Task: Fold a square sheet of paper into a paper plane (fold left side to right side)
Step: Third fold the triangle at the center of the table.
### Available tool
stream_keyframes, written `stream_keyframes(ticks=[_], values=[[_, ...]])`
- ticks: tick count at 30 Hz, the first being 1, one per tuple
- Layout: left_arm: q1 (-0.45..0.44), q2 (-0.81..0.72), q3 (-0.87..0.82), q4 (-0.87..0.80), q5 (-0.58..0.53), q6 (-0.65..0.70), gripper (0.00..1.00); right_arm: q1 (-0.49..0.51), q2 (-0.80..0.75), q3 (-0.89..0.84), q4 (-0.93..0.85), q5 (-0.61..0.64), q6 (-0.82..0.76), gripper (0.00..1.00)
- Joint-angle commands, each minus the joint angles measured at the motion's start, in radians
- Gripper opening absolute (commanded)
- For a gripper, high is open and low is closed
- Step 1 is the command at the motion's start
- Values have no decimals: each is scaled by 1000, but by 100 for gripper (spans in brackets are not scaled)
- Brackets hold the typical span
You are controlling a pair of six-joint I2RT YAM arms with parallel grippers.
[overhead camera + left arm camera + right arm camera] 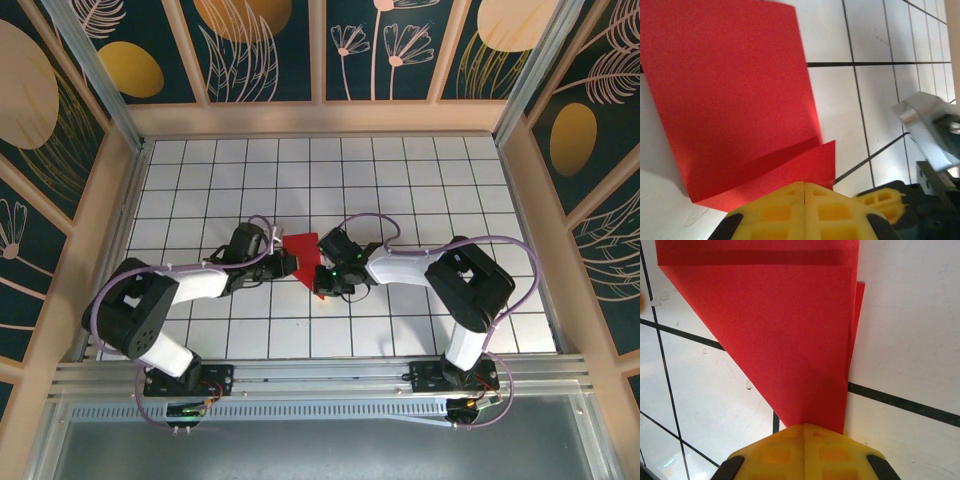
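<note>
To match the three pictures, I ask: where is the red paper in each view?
Top external: red paper near the centre of the table.
Left wrist: red paper in the upper left.
Right wrist: red paper top centre, tapering toward the bottom.
Shared landmark: black grid lines.

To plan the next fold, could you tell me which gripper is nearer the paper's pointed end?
Right. The right gripper touches the paper at its point; the left gripper touches its left edge.
</note>
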Motion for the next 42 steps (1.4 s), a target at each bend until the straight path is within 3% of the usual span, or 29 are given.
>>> stream_keyframes(ticks=[1,13,27,34,42], values=[[-4,46,17,50,20,-13,0,12,79,-62,-171,113,2,0],[-18,114,35,-23,-40,48,0,11,58,-35,-140,67,1,0],[-22,129,19,-69,-91,83,0,14,-83,40,-27,-17,20,0],[-22,129,15,-69,-98,83,0,20,-42,28,127,-73,47,0],[-22,126,7,-68,-101,80,0,20,40,66,140,-53,47,0]])
